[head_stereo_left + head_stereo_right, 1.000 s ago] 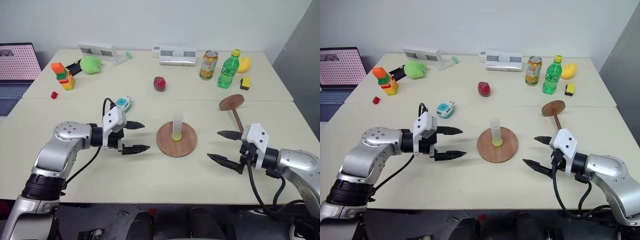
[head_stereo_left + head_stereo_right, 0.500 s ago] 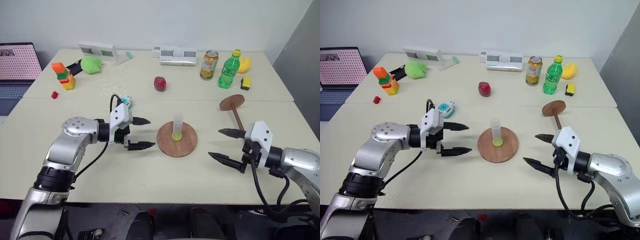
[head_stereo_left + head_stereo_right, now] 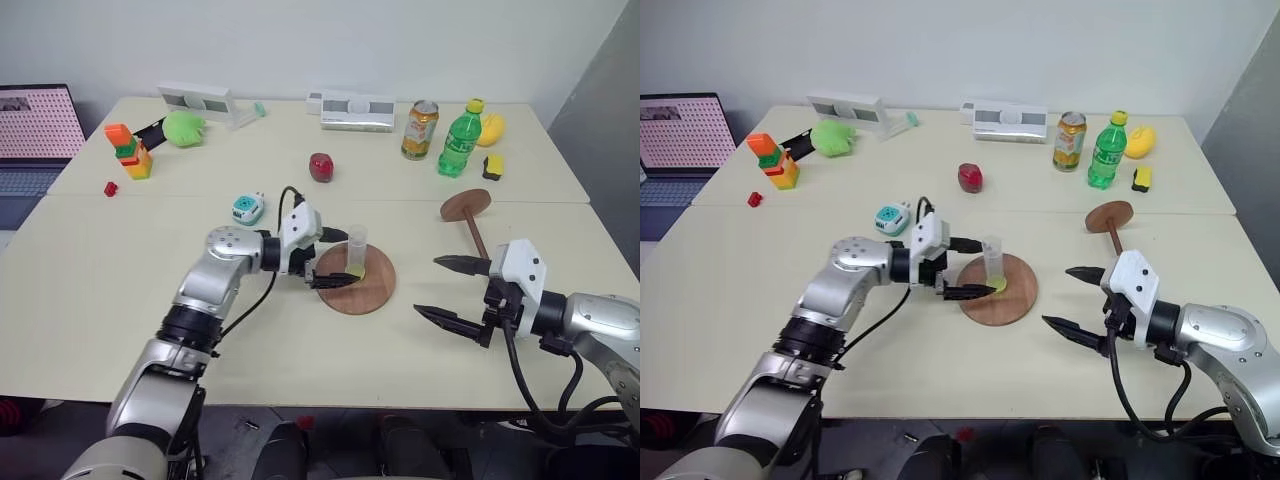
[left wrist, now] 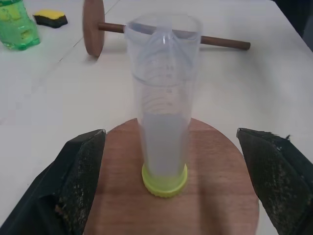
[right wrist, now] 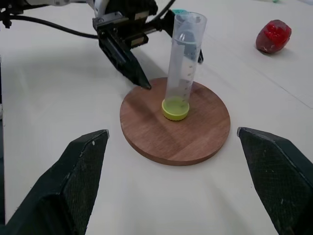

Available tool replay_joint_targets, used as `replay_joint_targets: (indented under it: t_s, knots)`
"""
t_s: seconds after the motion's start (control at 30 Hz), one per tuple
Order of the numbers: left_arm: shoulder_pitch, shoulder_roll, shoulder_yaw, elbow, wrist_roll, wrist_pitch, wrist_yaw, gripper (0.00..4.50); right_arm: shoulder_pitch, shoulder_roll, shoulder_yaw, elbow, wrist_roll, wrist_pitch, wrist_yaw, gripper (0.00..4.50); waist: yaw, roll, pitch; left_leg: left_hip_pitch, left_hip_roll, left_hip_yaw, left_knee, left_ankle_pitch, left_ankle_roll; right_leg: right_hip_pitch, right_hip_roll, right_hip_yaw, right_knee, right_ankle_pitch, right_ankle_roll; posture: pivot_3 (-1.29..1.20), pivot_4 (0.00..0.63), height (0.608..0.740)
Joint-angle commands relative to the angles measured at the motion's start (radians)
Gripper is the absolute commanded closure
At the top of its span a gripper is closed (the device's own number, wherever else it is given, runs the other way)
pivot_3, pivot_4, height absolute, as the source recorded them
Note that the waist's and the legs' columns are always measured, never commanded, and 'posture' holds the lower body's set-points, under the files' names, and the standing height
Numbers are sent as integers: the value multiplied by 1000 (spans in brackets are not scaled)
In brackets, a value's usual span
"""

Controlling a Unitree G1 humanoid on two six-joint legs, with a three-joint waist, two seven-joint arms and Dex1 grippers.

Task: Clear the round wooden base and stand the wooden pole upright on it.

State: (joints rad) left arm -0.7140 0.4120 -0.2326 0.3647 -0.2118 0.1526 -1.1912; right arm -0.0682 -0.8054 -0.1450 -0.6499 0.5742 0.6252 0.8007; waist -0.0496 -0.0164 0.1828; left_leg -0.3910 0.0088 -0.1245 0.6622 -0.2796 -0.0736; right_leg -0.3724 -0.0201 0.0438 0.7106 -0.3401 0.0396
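The round wooden base (image 3: 372, 293) lies flat mid-table with a clear plastic tube (image 3: 357, 250) with a yellow bottom standing upright on its centre. My left gripper (image 3: 341, 259) is open and points right over the base's left rim. The tube (image 4: 164, 93) stands in the gap off its fingertips, untouched. The wooden pole (image 3: 475, 234) lies on the table to the right, its fixed disc (image 3: 465, 204) at the far end. My right gripper (image 3: 432, 287) hovers open right of the base, near the pole's free end, holding nothing. Its wrist view faces the base (image 5: 195, 137) and the tube (image 5: 184, 63).
A teal gadget (image 3: 245, 208) lies behind my left arm and a red fruit (image 3: 319, 167) beyond the base. A can (image 3: 417, 129), a green bottle (image 3: 459, 138) and yellow items stand far right. Coloured blocks (image 3: 127, 152), a green toy (image 3: 182, 128) and a laptop (image 3: 35, 130) sit far left.
My left gripper has swung right, from beside the base to over its left rim, bringing the tube in line with its open fingers. The right arm has stayed put.
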Motion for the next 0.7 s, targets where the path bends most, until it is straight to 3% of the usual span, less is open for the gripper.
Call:
replay_joint_targets:
  t_s: [0.03, 0.2, 0.6, 0.7]
  knots:
    - [-47, -49, -1, 63, 37, -47, 44, 0, -7, -2, -36, -51, 29, 6, -20, 71, 0, 0, 0, 0, 0, 0, 0, 0, 0, 0, 0, 0, 0, 0, 0, 0, 150, 740]
    - [-77, -95, 27, 151, 55, -90, 103, 869, 2, 3, -38, -68, 35, 15, -42, 0, -1, 0, 0, 0, 0, 0, 0, 0, 0, 0, 0, 0, 0, 0, 0, 0, 150, 740]
    - [-37, -72, 57, 80, 22, -65, 88, 3204, -1, 10, -23, -64, 41, 7, -69, 0, -2, 0, 0, 0, 0, -1, 0, 0, 0, 0, 0, 0, 0, 0, 0, 0, 150, 740]
    - [-85, -63, 123, 130, 36, -57, 195, 3259, -7, 16, -18, -60, 42, 7, -74, 0, -2, 0, 0, 0, 0, -1, 0, 0, 0, 0, 0, 0, 0, 0, 0, 0, 150, 740]
